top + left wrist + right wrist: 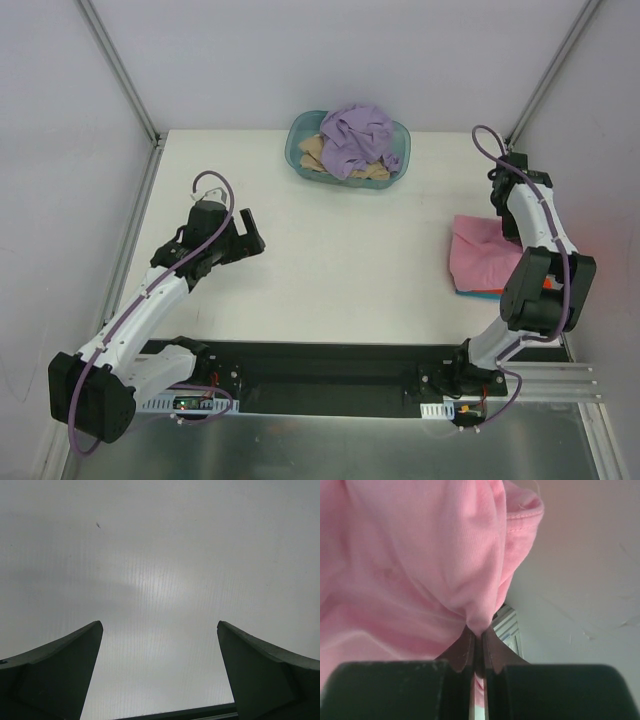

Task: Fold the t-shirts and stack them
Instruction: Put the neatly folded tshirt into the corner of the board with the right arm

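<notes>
We see the right gripper (479,636) pinched tight on the pink t-shirt (410,565), while the left gripper (160,630) hangs wide open over the table (160,555), holding nothing.

The pink t-shirt (420,570) was a fine-ribbed knit cloth, matt, with a stitched hem. The table (160,570) was white, matt and faintly fluted. The basket (296,155) was smooth, translucent teal plastic.
</notes>
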Robot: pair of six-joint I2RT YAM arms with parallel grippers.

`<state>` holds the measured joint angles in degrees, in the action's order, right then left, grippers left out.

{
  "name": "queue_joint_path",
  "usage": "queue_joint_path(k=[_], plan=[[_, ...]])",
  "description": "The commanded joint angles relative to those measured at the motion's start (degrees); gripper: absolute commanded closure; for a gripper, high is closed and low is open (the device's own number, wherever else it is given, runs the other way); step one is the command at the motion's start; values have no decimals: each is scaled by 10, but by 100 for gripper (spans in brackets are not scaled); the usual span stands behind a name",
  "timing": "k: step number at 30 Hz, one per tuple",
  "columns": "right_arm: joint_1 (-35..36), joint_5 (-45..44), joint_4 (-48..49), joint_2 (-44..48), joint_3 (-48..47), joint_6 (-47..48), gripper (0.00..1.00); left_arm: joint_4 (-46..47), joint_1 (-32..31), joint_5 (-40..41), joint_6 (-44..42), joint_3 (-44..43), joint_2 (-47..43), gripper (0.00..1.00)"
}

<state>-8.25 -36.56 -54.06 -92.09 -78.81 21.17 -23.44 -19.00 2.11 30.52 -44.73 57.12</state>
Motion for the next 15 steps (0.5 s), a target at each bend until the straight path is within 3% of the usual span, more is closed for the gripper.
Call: queue_joint_path(k=[1, 4, 5, 6, 8, 9, 15], plan=[[-13, -102, -5, -23, 7, -54, 96, -4, 7, 18, -10, 3, 3, 1], [-22, -134, -14, -38, 8, -81, 84, -4, 7, 18, -9, 3, 3, 1], [-23, -134, -18, -41, 8, -85, 73, -4, 7, 20, -9, 3, 6, 1], [-24, -136, -22, -45, 5, -89, 51, -4, 7, 20, -10, 3, 6, 1], [-24, -163, -35, -46, 1, -117, 42, -4, 7, 19, -11, 2, 10, 1], [-24, -167, -39, -40, -2, -125, 29, -5, 7, 19, -11, 3, 11, 1], [-21, -77, -14, 23, 2, -141, 7, -4, 8, 22, -7, -2, 16, 1]])
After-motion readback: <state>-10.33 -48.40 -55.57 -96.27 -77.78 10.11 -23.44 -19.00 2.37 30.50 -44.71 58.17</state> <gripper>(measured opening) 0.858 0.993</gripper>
